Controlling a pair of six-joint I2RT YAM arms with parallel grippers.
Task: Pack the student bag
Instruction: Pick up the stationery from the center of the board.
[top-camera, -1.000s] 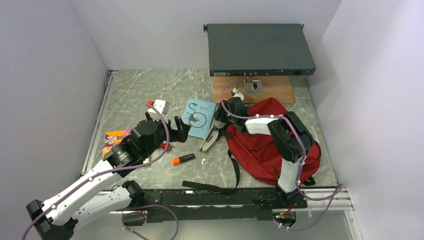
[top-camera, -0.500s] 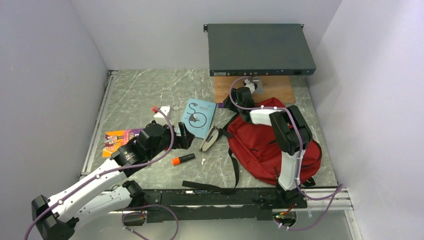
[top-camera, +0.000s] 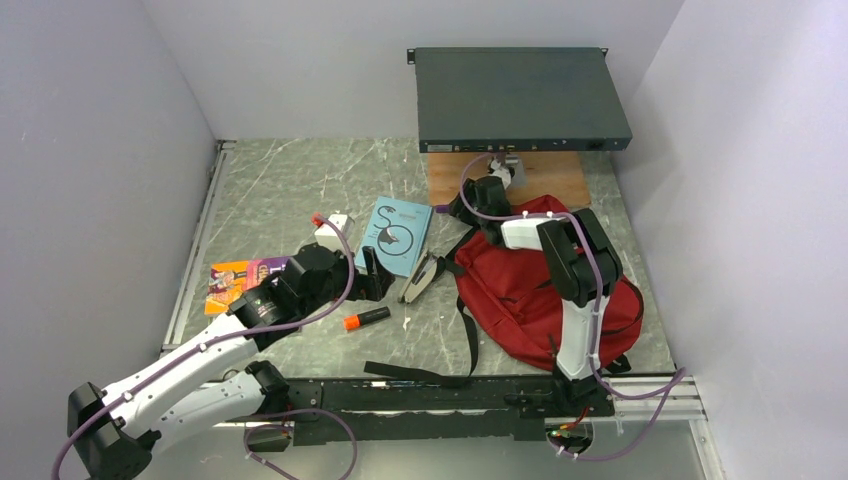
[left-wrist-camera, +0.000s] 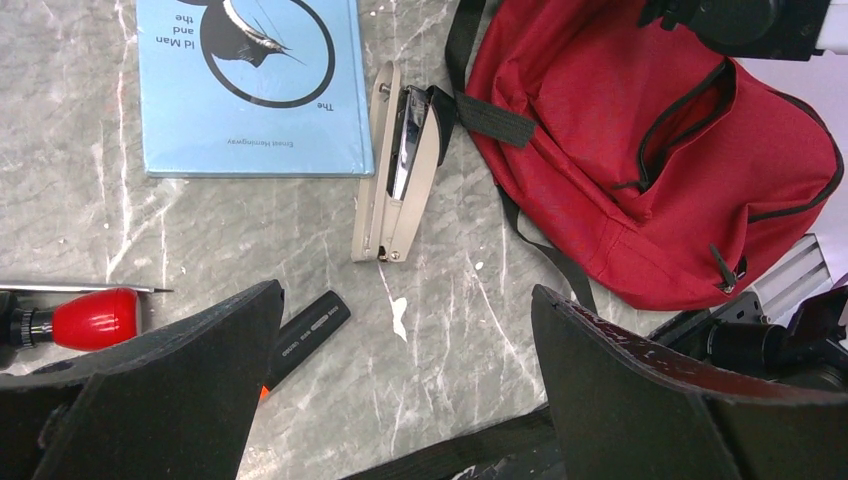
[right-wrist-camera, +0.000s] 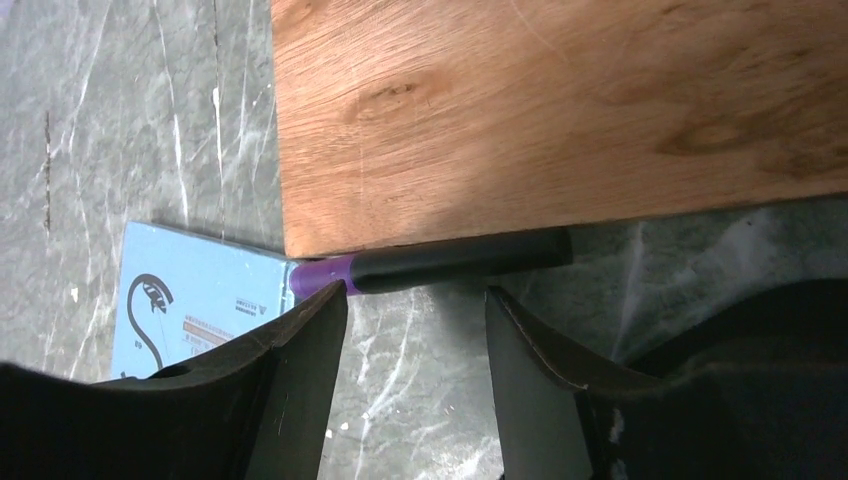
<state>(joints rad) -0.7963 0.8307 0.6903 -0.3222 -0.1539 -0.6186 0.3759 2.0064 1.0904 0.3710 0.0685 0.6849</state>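
Note:
The student bag, dark red with black straps, lies on the right of the table and shows in the left wrist view. My left gripper is open and empty, well above the table, with a grey stapler and a blue book ahead of it. An orange-and-black marker lies by its left finger. My right gripper is open and empty at the bag's far left corner. Just ahead of it a purple-and-black marker lies against a wooden board.
A dark flat metal box stands at the back, over the board. A colourful booklet lies at the left. A red-handled tool lies left of my left gripper. A loose black strap runs along the front edge.
My left gripper has moved right, closer to the stapler and the blue book. My right gripper has moved from the bag's left edge back toward the wooden board.

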